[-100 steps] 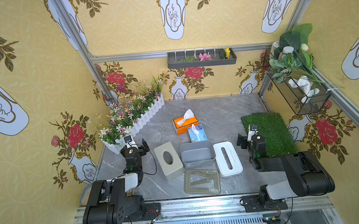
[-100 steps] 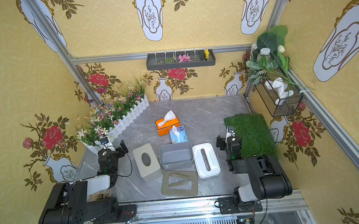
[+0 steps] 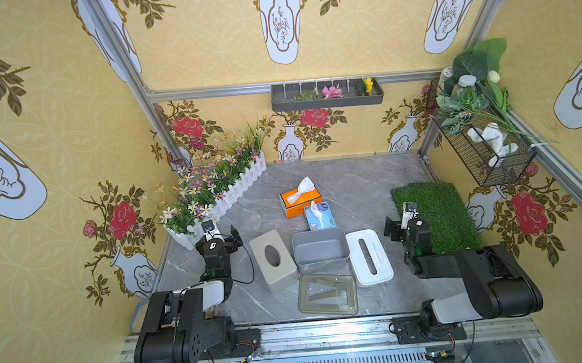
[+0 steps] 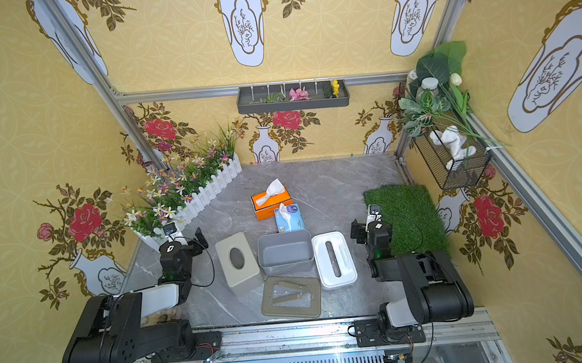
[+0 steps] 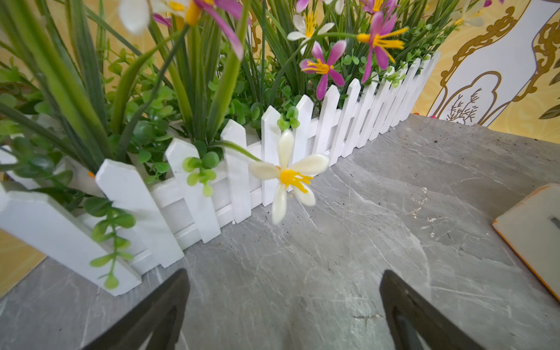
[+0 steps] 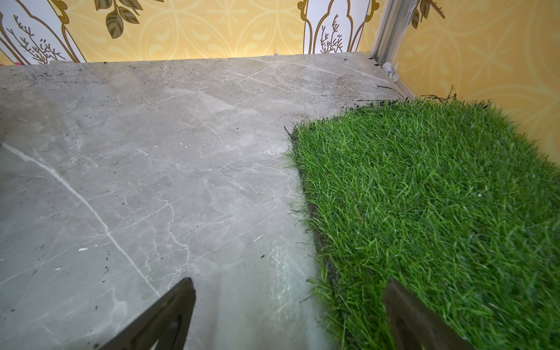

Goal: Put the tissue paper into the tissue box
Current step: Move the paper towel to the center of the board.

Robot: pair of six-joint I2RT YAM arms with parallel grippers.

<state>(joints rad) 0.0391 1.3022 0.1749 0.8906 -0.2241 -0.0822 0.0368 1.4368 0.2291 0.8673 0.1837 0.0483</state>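
An orange tissue paper pack [image 3: 299, 198] with a white sheet sticking up lies mid-table, and a blue tissue paper pack [image 3: 320, 216] sits just in front of it. A grey tissue box [image 3: 320, 251] stands open in front of the blue pack. Its white slotted lid [image 3: 370, 256] lies to its right. My left gripper [image 3: 218, 234] is open and empty by the white fence, well left of the box. In the left wrist view the gripper [image 5: 285, 285] shows bare table between its fingers, with the orange pack [image 5: 533, 230] at the frame edge. My right gripper [image 6: 289, 291] is open over the edge of the grass mat [image 6: 424, 197].
A beige tissue box cover [image 3: 273, 260] stands left of the grey box. An olive frame-shaped base [image 3: 327, 293] lies in front of it. The white picket fence with flowers [image 3: 220, 190] runs along the back left. A wire basket [image 3: 484, 155] hangs on the right wall.
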